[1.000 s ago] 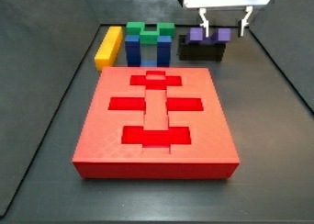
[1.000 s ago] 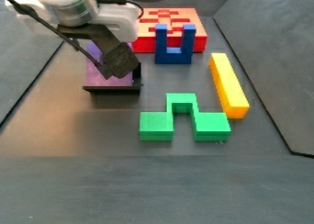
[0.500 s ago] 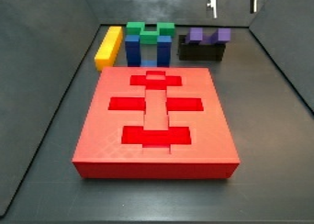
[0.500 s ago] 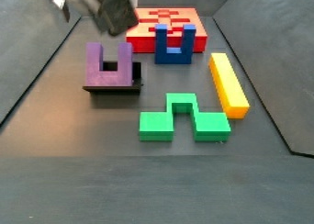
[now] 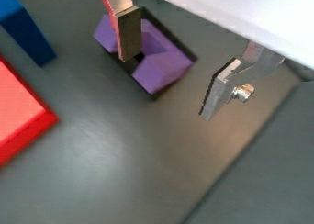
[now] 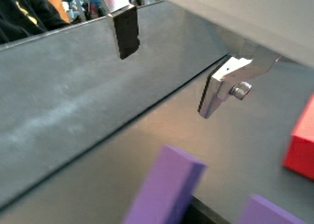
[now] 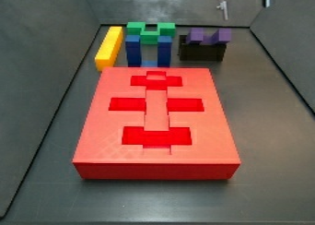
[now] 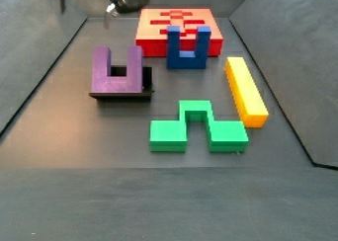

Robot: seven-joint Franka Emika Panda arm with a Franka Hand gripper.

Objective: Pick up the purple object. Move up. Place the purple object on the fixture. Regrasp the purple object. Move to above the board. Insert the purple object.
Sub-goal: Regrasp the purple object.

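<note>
Two steps look done: purple object point(image 8: 117, 71) sits on the fixture point(image 8: 145, 90), below the released, empty pincer point(image 5: 172, 58). Next: descend and regrasp.

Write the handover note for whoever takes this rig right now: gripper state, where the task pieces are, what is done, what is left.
Gripper: open and empty, raised above the fixture; both fingers show in both wrist views with nothing between them.
Purple object: sits on the fixture, prongs up, at the dark floor's edge, apart from the board.
Board: the cross and bar cutouts on its top show nothing in them.
Done: pick-up, lift, placing on the fixture.
Left: regrasp the purple object, carry it above the board, insert it.
Nearby: blue block, green block, yellow bar; none are task pieces.
</note>
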